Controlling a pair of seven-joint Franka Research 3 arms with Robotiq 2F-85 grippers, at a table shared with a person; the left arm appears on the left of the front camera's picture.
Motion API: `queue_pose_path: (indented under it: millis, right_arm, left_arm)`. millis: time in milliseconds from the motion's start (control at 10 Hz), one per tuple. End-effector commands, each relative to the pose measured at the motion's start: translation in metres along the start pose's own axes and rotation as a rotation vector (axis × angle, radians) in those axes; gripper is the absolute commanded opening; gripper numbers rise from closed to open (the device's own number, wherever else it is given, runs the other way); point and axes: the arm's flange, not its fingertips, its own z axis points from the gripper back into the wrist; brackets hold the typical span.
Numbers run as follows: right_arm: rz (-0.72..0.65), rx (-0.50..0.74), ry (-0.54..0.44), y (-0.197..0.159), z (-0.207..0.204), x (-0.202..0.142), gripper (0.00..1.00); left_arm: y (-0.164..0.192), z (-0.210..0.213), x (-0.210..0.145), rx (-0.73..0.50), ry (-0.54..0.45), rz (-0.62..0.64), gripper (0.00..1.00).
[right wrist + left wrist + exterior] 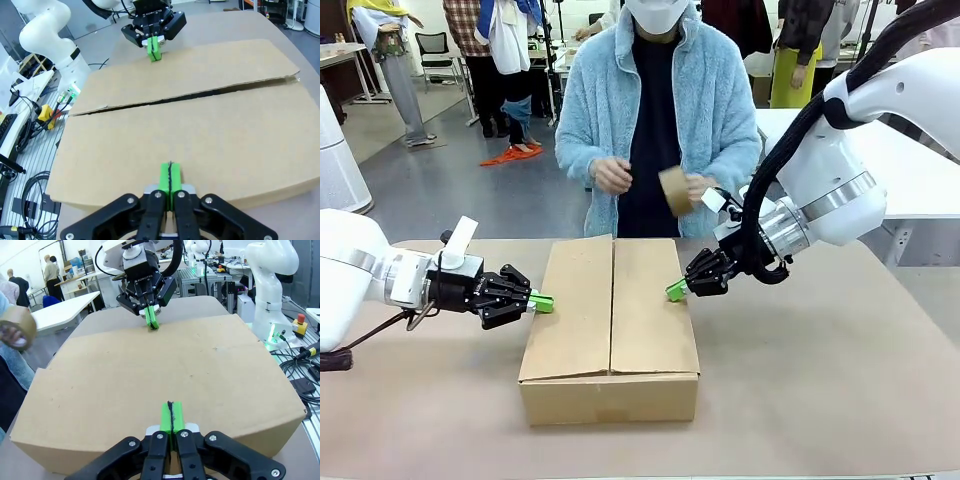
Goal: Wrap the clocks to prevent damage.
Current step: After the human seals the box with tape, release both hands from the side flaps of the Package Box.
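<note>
Left gripper [542, 301]: fingers clenched together, nothing between them, pad tips touching the left edge of the cardboard box [610, 330]. Right gripper [676, 290]: likewise clenched and empty, tips against the box's far right edge. Both appear to be steadying the box on the table [800, 390]. Flaps are folded shut; the centre seam [613, 300] is untaped. At the far side, the person's hands [612, 175] hold a roll of brown packing tape [676, 190]. The clocks are presumably inside, hidden by the flaps. Judged remaining: sealing the seam.
</note>
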Motion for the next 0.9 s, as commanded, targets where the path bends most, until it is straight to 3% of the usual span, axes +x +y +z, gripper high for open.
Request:
queue_pose_path:
  millis: [0,800]
  right_arm:
    - [-0.016,-0.005,-0.006,0.0001,-0.0040,-0.0040,0.01]
    - [-0.016,-0.005,-0.006,0.0001,-0.0040,-0.0040,0.01]
  left_arm:
    - [-0.0011,0.0002,-0.0027,0.005,0.008,-0.006,0.00]
    - [-0.0011,0.0002,-0.0027,0.005,0.008,-0.006,0.00]
